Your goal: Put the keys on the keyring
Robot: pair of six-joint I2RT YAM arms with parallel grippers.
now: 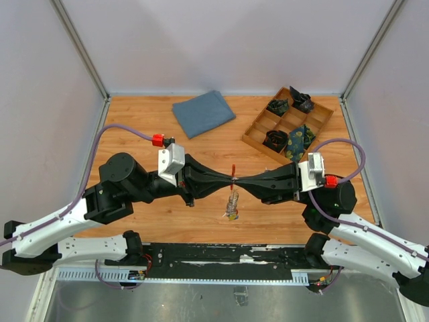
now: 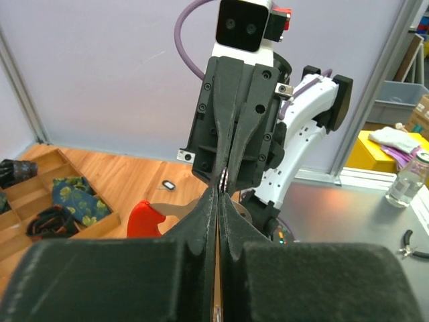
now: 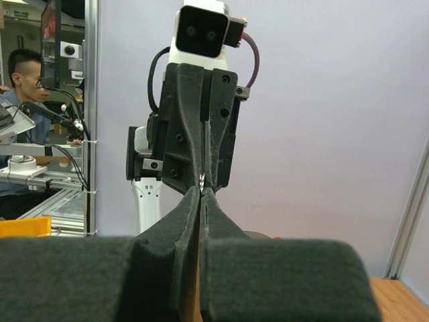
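My two grippers meet tip to tip above the middle of the table. The red keyring (image 1: 233,169) sticks out of that meeting point, and its red end (image 2: 143,219) shows left of my left fingers. The keys (image 1: 232,205) hang below it as a small silver bunch with a yellow bit at the bottom. My right gripper (image 1: 237,182) is shut, with a thin red and silver sliver (image 2: 224,178) pinched between its tips. My left gripper (image 1: 228,182) is shut too, and a silver glint (image 3: 203,178) sits between its tips. What exactly each tip pinches is mostly hidden.
A folded blue cloth (image 1: 203,113) lies at the back of the table. A wooden compartment tray (image 1: 255,138) with dark and patterned items stands at the back right. A small white-and-black tag (image 2: 168,184) lies on the wood. Walls close in on three sides.
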